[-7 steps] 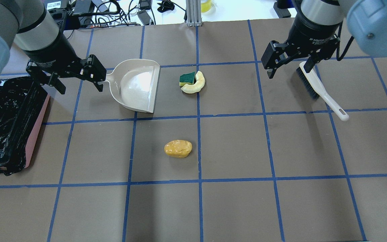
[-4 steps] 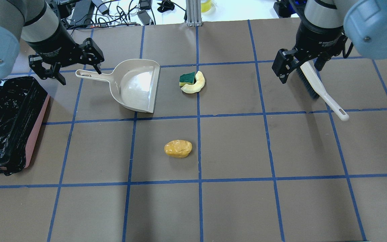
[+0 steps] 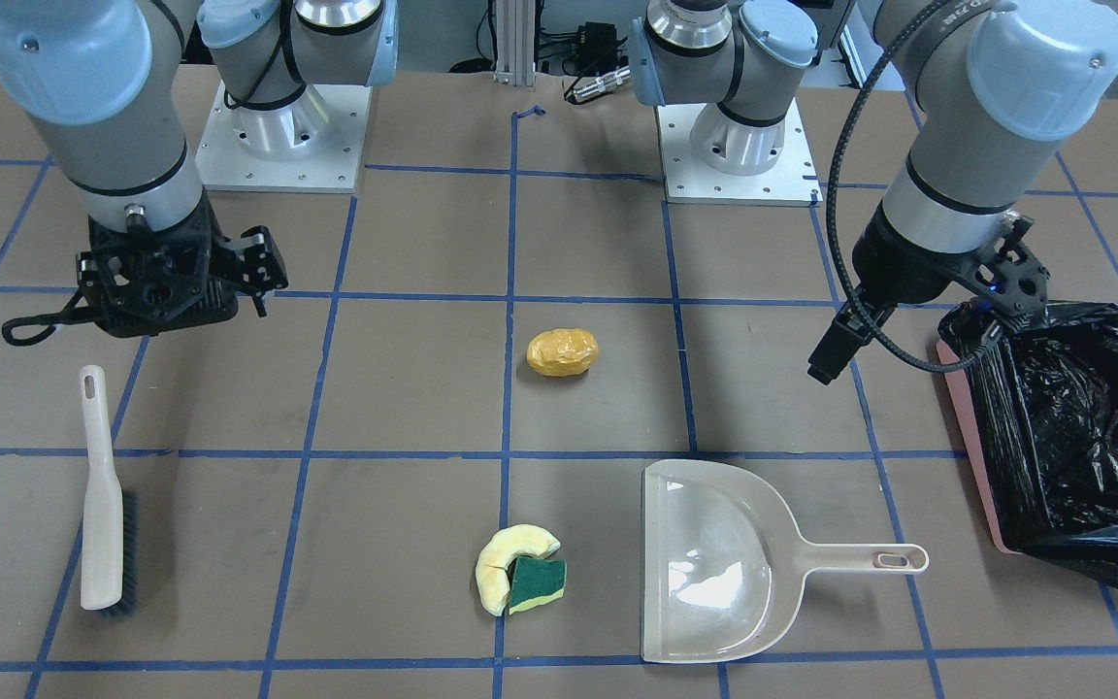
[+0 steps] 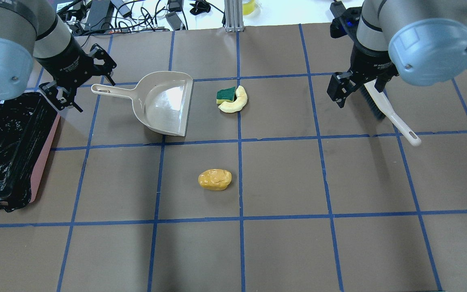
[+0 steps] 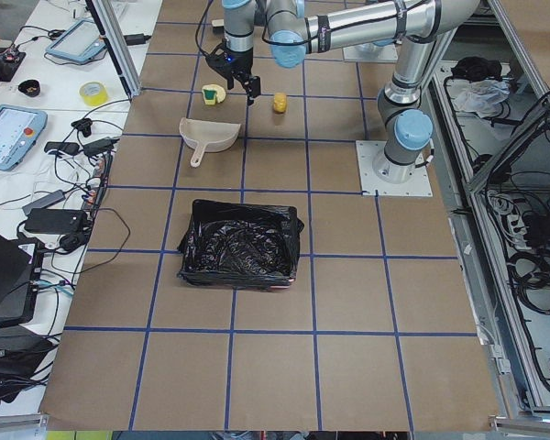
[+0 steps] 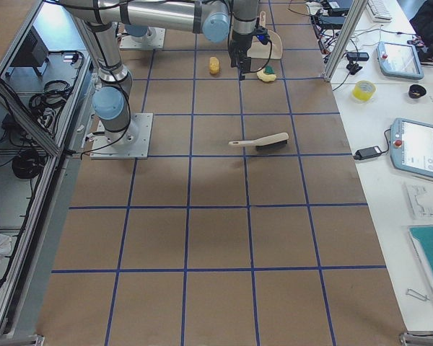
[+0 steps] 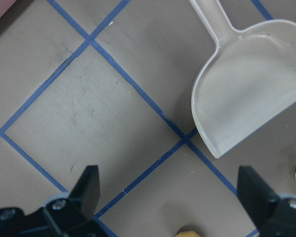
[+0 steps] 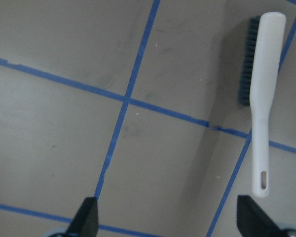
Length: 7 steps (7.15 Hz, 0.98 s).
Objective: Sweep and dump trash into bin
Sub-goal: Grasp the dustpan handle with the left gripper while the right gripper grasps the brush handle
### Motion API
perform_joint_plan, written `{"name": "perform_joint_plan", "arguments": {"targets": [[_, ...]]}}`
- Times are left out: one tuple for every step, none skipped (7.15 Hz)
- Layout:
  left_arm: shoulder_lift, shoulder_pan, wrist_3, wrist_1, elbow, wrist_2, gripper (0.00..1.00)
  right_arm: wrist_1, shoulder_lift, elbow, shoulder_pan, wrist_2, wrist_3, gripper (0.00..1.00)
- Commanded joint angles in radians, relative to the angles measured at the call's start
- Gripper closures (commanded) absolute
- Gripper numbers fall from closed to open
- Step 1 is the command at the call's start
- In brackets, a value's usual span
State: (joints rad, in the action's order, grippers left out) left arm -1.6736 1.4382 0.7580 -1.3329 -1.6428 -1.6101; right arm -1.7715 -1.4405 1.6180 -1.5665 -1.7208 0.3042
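The trash lies loose on the table: a yellow-orange potato lump (image 4: 215,179) (image 3: 562,352), and farther back a pale crescent slice (image 4: 236,104) (image 3: 499,566) touching a green-and-yellow sponge (image 4: 226,95) (image 3: 537,582). The pink bin with its black bag (image 4: 43,160) (image 3: 965,437) stands at the left edge. My left gripper (image 4: 95,95) (image 7: 170,197) is open and empty, raised over the end of the beige dustpan's handle (image 4: 112,92). My right gripper (image 4: 359,95) (image 8: 167,222) is open and empty, raised beside the beige brush (image 4: 391,115) (image 8: 262,94).
The dustpan (image 3: 714,558) (image 7: 251,94) lies flat with its mouth toward the sponge and slice. The brush (image 3: 101,505) lies flat at the far right. Cables and gear crowd the table's back edge (image 4: 144,16). Blue tape lines grid the brown surface.
My left gripper has come down a little, turned, and moved back-left, staying above the end of the dustpan handle. My right gripper has turned and shifted slightly beside the brush. Nothing was grasped; the objects stayed put.
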Motion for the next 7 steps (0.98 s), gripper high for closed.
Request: {"name": "perform_joint_plan", "arguments": {"targets": [[-0.081,-0.021,0.206,0.155,0.012,-0.013,0.0,-0.136,0.075,-0.087,0.035,0.04,-0.002,0.0],[-0.148,-0.021,0.29,0.167,0.047,-0.024,0.01,-0.135,0.095,-0.084,0.112,0.064,0.031,0.0],[-0.216,-0.021,0.39,0.17,0.073,-0.101,0.01,-0.132,0.1,-0.049,0.188,0.061,0.191,0.0],[-0.274,-0.021,0.475,0.217,0.089,-0.108,0.01,-0.138,0.091,0.003,0.23,0.056,0.287,0.0],[-0.322,-0.021,0.491,0.318,0.09,-0.111,0.01,-0.131,0.085,0.047,0.284,0.059,0.332,0.0],[-0.368,-0.021,0.586,0.36,0.093,-0.107,0.01,-0.144,0.087,0.1,0.343,0.066,0.405,0.0],[-0.391,-0.018,0.59,0.363,0.093,-0.105,0.01,-0.205,0.091,0.156,0.37,0.067,0.439,0.0]]}}
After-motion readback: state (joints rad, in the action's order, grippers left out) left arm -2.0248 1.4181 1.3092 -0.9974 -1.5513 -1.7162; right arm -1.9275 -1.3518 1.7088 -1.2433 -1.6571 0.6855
